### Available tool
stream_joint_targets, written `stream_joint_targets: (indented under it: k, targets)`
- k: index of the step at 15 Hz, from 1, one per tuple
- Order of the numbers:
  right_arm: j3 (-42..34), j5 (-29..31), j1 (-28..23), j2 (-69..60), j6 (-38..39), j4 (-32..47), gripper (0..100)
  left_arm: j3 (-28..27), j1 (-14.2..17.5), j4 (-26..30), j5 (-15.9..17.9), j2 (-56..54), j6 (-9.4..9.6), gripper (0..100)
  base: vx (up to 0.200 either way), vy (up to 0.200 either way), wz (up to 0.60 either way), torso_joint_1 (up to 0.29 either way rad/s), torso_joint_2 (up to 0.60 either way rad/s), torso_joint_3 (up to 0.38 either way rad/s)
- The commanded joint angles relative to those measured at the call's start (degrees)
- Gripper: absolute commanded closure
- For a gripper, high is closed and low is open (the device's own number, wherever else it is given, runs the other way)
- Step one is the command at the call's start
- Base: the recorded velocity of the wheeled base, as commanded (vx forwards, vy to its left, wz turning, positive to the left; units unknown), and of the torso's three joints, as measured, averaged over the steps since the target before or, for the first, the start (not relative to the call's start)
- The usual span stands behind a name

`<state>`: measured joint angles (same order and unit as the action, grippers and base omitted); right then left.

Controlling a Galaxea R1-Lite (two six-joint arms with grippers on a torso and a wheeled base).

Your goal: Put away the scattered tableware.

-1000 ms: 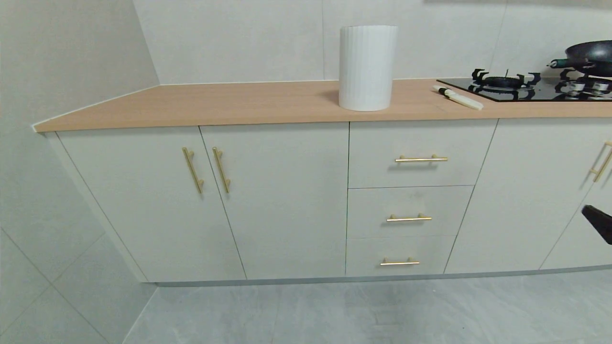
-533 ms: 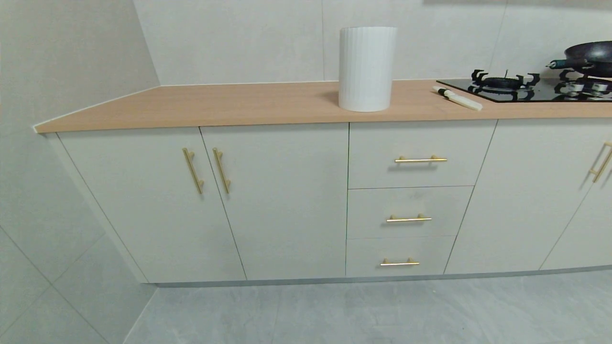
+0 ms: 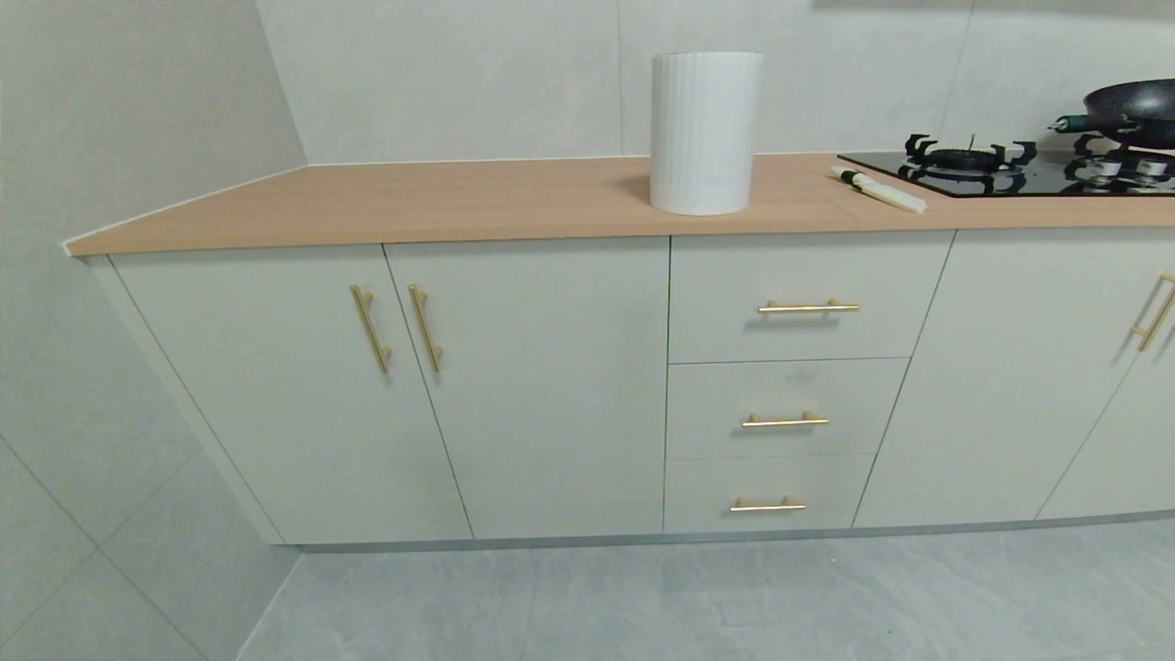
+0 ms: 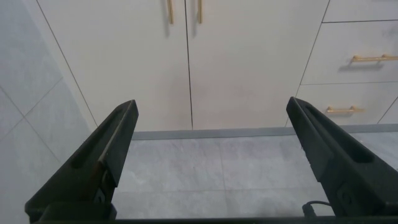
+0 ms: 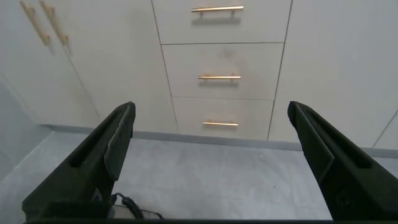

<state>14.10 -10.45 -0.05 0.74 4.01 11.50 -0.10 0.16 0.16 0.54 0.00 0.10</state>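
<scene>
A cream-handled utensil (image 3: 878, 187) lies on the wooden countertop (image 3: 441, 197) just left of the hob. A tall white ribbed cylinder holder (image 3: 705, 131) stands upright on the counter near its middle. My left gripper (image 4: 211, 112) is open and empty, held low and facing the cabinet doors and floor. My right gripper (image 5: 211, 112) is open and empty too, low in front of the three drawers (image 5: 219, 78).
A black gas hob (image 3: 1010, 170) with a dark pan (image 3: 1134, 103) sits at the counter's right end. Below are two cabinet doors with gold handles (image 3: 395, 326) and a drawer stack (image 3: 789, 367). A wall closes the left side. Grey tiled floor (image 3: 643, 597) lies open in front.
A dark gripper tip seen at the head view's right edge one second ago has dropped out of that view. The counter things have not moved.
</scene>
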Motion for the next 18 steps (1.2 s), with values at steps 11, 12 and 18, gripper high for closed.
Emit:
stream_joint_targets:
  k: [11, 12, 18]
  targets:
    - [-14.10, 7.20, -0.04, -0.74, -7.88, -13.25, 0, 0.01, 0.02, 0.02, -0.01, 0.09, -0.01, 0, 0.000, 0.000, 0.00, 0.000, 0.00, 0.000]
    - [-14.10, 9.39, -0.13, -0.74, -7.17, -11.32, 0, 0.01, 0.02, 0.02, -0.01, 0.09, -0.01, 0, 0.000, 0.000, 0.00, 0.000, 0.00, 0.000]
    - [-14.10, 9.48, -0.04, -0.74, -3.75, -11.50, 0, 0.01, 0.02, 0.02, -0.01, 0.09, -0.01, 0, 0.000, 0.000, 0.00, 0.000, 0.00, 0.000]
